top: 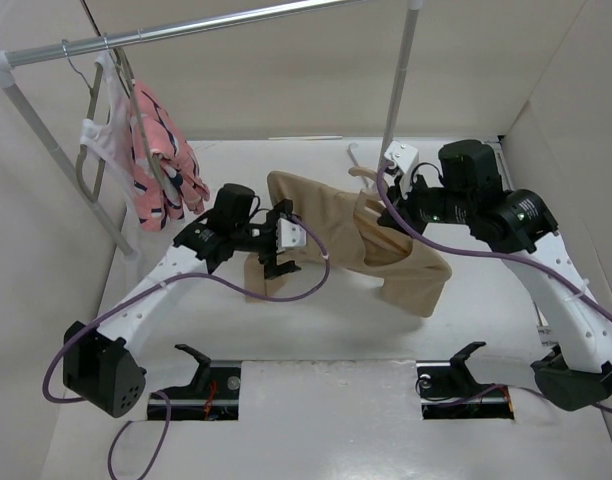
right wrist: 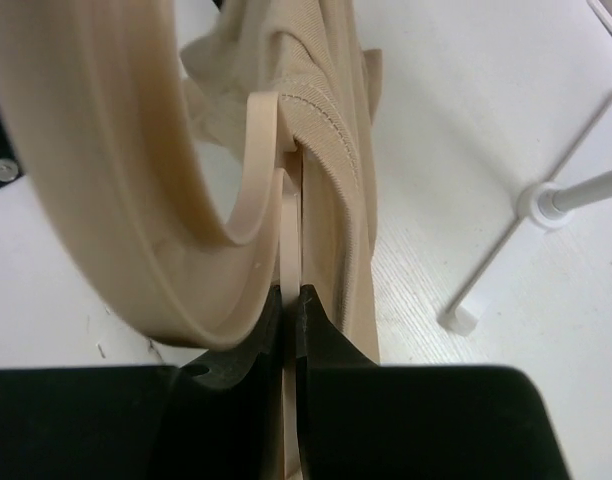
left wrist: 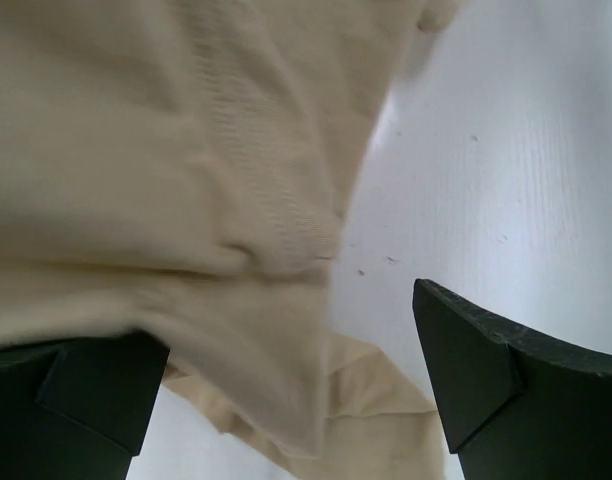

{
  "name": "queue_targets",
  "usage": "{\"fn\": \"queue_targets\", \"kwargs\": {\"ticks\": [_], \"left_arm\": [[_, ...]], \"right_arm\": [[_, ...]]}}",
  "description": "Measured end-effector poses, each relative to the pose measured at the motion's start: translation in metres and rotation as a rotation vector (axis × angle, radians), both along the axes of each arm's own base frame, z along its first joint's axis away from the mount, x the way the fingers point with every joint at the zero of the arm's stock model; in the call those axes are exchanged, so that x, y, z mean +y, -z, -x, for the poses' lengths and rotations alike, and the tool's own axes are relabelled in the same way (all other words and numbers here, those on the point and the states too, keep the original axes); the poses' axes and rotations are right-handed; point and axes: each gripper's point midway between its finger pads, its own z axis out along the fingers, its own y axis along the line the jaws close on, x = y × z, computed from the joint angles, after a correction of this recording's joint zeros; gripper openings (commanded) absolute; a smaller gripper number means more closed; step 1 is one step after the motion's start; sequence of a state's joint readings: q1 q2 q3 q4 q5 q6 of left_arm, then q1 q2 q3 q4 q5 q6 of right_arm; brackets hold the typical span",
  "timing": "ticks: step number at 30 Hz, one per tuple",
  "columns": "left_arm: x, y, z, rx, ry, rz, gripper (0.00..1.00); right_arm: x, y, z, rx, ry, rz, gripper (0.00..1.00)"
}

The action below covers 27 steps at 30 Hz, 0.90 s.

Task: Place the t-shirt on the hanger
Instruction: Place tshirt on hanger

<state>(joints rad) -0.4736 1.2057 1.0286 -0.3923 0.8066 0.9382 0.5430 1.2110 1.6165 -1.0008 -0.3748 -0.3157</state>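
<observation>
Scanning from the far left corner of the desk (top: 316, 345), we see a pink patterned garment (top: 161, 160) hanging on a rail (top: 186, 30). Near the desk's middle, the left end effector (top: 276, 250) has its jaws spread wide, and the tan t-shirt (top: 336, 235) lies draped over one finger, unpinched. Toward the far right, the right end effector (right wrist: 291, 300) is clamped tight on a thin strip of the hanger (right wrist: 254, 170), with the t-shirt's cloth gathered around it and sagging toward the right edge.
</observation>
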Motion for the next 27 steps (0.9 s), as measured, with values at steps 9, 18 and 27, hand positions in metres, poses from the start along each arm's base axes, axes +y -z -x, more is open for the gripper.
{"fn": "queue_targets", "kwargs": {"ticks": [9,18,27], "left_arm": [[0.005,0.031,-0.012,0.011,-0.151,-0.077,0.12],[0.008,0.027,-0.028,-0.025,-0.211,-0.072,0.00],[0.010,-0.043,-0.042,-0.181,-0.269,0.035,0.00]], "right_arm": [[0.021,0.000,0.007,0.027,-0.038,-0.027,0.00],[0.009,0.023,0.005,0.062,0.005,-0.015,0.00],[-0.021,0.071,-0.008,0.134,0.098,0.076,0.00]]}}
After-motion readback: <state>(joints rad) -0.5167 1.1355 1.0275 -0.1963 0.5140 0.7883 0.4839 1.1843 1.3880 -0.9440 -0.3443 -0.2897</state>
